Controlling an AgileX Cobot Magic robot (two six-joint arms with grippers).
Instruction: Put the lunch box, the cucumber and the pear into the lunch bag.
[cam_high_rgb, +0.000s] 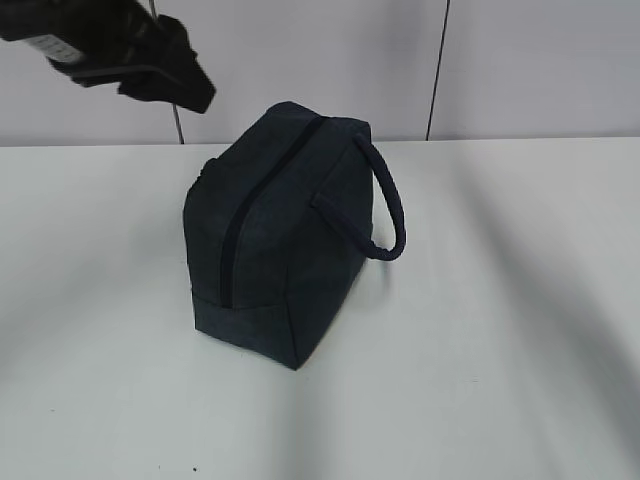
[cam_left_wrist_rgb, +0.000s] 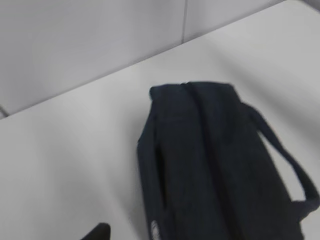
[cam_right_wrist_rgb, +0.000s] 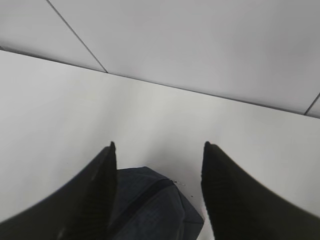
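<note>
The dark navy lunch bag stands in the middle of the white table, its top zipper looking closed and its loop handle hanging on its right side. It also shows in the left wrist view, with a silver pull at its near end. My left gripper hangs in the air up and left of the bag; only one fingertip shows in its wrist view. My right gripper is open and empty above one end of the bag. The lunch box, cucumber and pear are out of view.
The white table runs back to a pale panelled wall. No other object shows on the table.
</note>
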